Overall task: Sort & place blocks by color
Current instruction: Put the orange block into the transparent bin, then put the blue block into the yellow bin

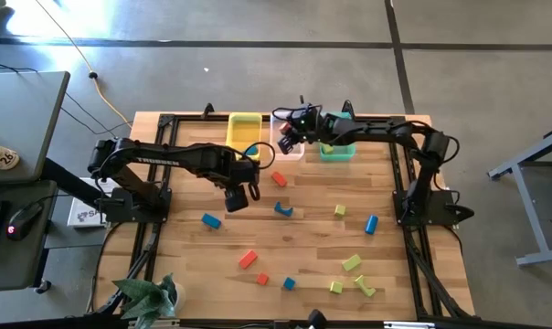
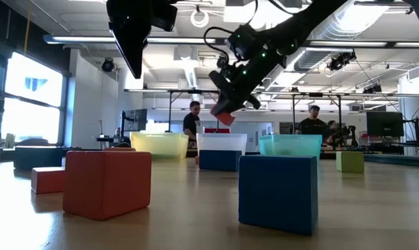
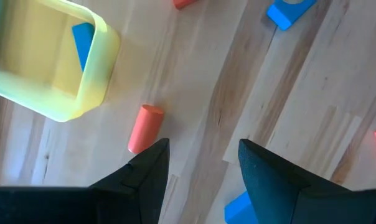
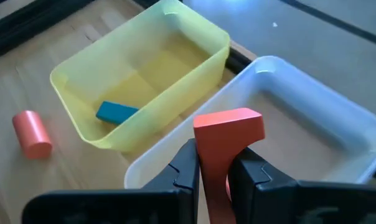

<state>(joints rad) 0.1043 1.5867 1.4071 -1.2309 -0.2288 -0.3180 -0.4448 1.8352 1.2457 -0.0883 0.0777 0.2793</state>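
Observation:
My right gripper [image 1: 288, 139] is shut on a red-orange block [image 4: 228, 130] and hangs above the clear tray [image 4: 312, 106], which stands between the yellow tray [image 1: 244, 128] and the teal tray [image 1: 338, 151] at the table's far edge. A blue block [image 4: 115, 112] lies in the yellow tray. My left gripper [image 1: 239, 196] is open, points down over the table's middle left and holds nothing. A red-orange cylinder [image 3: 144, 127] lies on the wood just beyond its fingers. Loose blue, red-orange and yellow-green blocks lie on the near half. My right gripper pinches the red-orange block's narrower near part [image 4: 220, 171] between its two fingers. The wider end [image 4: 231, 121] sticks out past the fingertips. The fingers slant down from the table's right side. In the low view the block [image 2: 223, 117] hangs clear above the clear tray's rim.
On the near half lie a blue block [image 1: 210, 220], a blue arch [image 1: 282, 210], a blue cylinder [image 1: 371, 224], red-orange blocks [image 1: 248, 260] and yellow-green ones [image 1: 352, 263]. A plant [image 1: 148, 297] sits at the near left corner. People stand in the room behind.

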